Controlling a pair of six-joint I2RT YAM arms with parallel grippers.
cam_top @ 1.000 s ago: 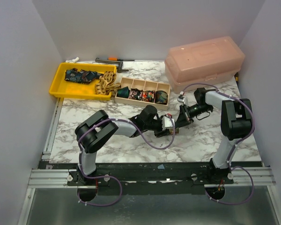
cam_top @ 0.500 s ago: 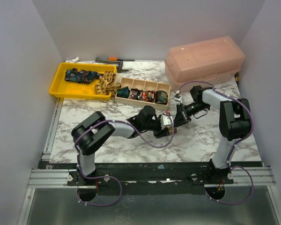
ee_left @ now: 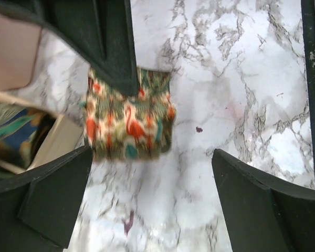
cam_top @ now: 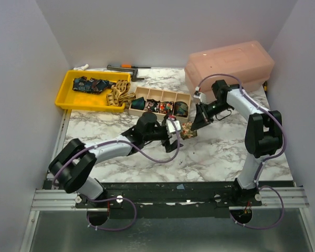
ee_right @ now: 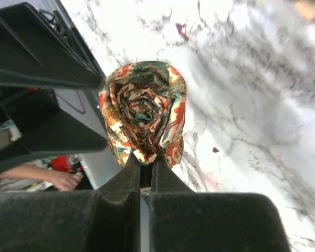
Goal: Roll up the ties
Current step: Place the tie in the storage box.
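Hiding the top edge of the flamingo-print rolled tie (ee_left: 128, 126) behind one black finger of the right gripper (ee_right: 144, 169) in the left wrist view. Cutting off a blurred corner of the wooden organiser box (cam_top: 160, 93) at that view's left edge. Shrinking the same coil to a small speck in the top view, between the two grippers and just in front of the box.

Pinching the coil's lower edge with the right gripper's fingers pressed almost together, spiral end turned toward the right wrist camera. Holding it over the marble table (cam_top: 220, 152); not showing clearly whether it is touching. Spreading the left gripper (ee_left: 152, 157) wide, grasping nothing, framing the coil just beyond its fingertips without touching it.

Counting one coil in the grip and seemingly four more rolled ties (cam_top: 165, 107) in the box's compartments, though too small for certainty. Counting two unrolled: a dark blue tie (cam_top: 89, 84) lying in the yellow tray (cam_top: 64, 92), and a tan tie (cam_top: 118, 95) draping over its right rim. Showing one pink lidded plastic box (cam_top: 228, 65) at the back right.
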